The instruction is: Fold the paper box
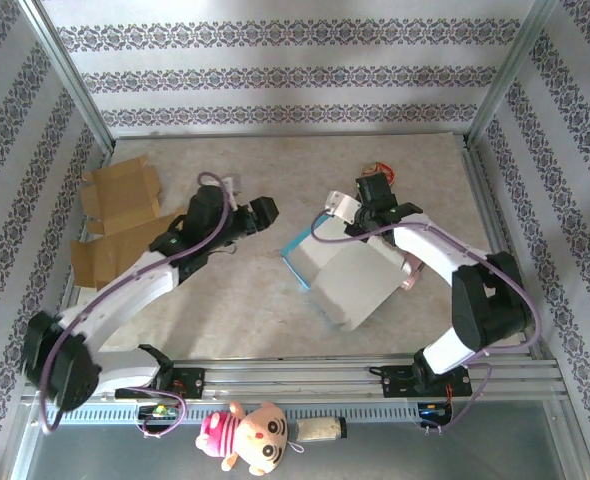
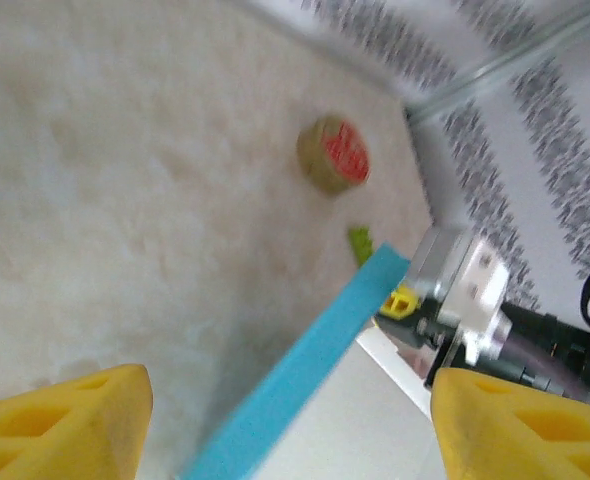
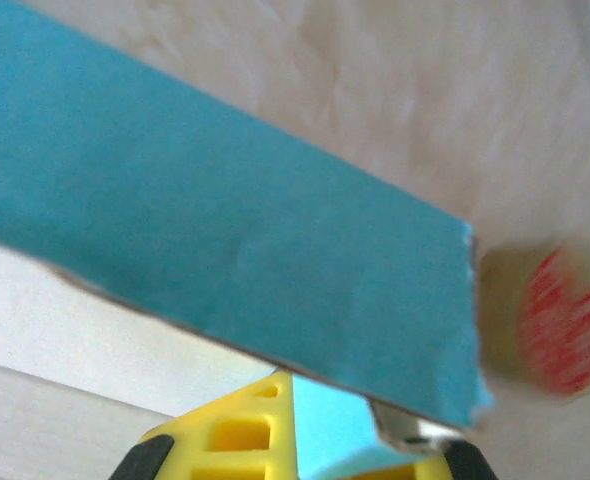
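Observation:
The paper box (image 1: 353,282), blue outside and white inside, lies half-formed in the middle of the table. My right gripper (image 1: 333,216) is at the box's far left corner. In the right wrist view it (image 3: 315,425) is shut on the blue flap (image 3: 225,230), with a yellow finger (image 3: 225,440) pressed against it. My left gripper (image 1: 265,212) hovers just left of the box, apart from it. Its yellow fingers (image 2: 65,420) stand wide open, and the box's blue edge (image 2: 305,370) runs between them without touching.
Flat brown cardboard pieces (image 1: 120,195) lie at the far left. A tape roll (image 2: 333,155) with a red label sits on the table beyond the box, beside the right arm. A pink plush toy (image 1: 250,438) lies in front of the rail. Metal frame posts (image 1: 70,75) border the table.

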{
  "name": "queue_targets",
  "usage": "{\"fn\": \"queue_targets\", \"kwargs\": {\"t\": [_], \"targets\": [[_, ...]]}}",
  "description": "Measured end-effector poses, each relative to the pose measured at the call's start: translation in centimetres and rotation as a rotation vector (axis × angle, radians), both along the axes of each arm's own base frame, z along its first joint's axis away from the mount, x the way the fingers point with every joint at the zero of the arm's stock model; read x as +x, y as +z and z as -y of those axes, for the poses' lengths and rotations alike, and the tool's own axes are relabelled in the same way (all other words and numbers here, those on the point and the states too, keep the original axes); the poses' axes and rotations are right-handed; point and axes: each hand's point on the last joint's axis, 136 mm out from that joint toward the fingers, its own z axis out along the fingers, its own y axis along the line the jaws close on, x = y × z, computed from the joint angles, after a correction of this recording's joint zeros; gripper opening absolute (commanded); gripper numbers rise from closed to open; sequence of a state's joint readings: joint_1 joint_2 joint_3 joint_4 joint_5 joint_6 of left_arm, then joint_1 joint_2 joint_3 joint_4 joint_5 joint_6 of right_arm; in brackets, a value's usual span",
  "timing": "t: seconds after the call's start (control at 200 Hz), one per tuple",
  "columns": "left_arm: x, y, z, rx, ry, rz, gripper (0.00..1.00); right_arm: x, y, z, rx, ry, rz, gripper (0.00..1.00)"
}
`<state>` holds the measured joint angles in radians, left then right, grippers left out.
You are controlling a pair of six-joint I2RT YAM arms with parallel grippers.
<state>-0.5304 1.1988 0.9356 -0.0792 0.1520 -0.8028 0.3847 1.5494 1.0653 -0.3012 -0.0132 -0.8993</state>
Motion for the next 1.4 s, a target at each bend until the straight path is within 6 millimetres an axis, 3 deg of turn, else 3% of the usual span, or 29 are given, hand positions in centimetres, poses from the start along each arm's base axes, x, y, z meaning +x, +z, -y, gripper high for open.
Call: {"fn": "queue_targets", "kwargs": {"t": [0.1,0.205,0.29,0.385,0.51,0.56,0.63,0.959,1.244,1.404], "targets": [[-1.5,3.8,-2.8,0.04,0.062,0.12,0.74,-0.6,3.9,-2.4,-0.249,0.3,0.171,0.0],[-2.9,4.9,-5.4,0.106,0.11,0.16,0.72,-1.3,4.6,-4.6,-0.458,0.56,0.248,0.0],[-2.9,4.0,-7.3,0.148,0.139,0.121,0.72,-0.9,2.5,-5.6,-0.579,0.7,0.221,0.0],[-2.5,2.0,-8.7,0.17,0.158,0.04,0.73,-0.5,-1.5,-7.0,-0.661,0.811,0.151,0.0],[-2.6,0.4,-8.5,0.174,0.126,-0.026,0.74,-2.6,-7.4,-9.2,-0.707,0.95,0.037,0.0],[-2.8,0.3,-8.4,0.167,0.111,-0.035,0.75,-3.5,-9.0,-9.9,-0.717,0.989,0.006,0.0],[-2.9,0.2,-8.1,0.157,0.096,-0.039,0.75,-4.4,-10.2,-10.6,-0.734,1.019,-0.014,0.08],[-2.9,-0.9,-7.4,0.144,0.05,-0.085,0.78,-4.4,-9.4,-11.4,-0.682,0.988,0.011,0.31],[-2.6,-2.9,-7.0,0.158,0.032,-0.143,0.77,-4.8,-5.1,-11.3,-0.625,0.928,0.097,0.31],[-1.9,-5.8,-5.9,0.196,-0.033,-0.219,0.71,-5.4,-1.9,-11.6,-0.482,0.778,0.116,0.33]]}}
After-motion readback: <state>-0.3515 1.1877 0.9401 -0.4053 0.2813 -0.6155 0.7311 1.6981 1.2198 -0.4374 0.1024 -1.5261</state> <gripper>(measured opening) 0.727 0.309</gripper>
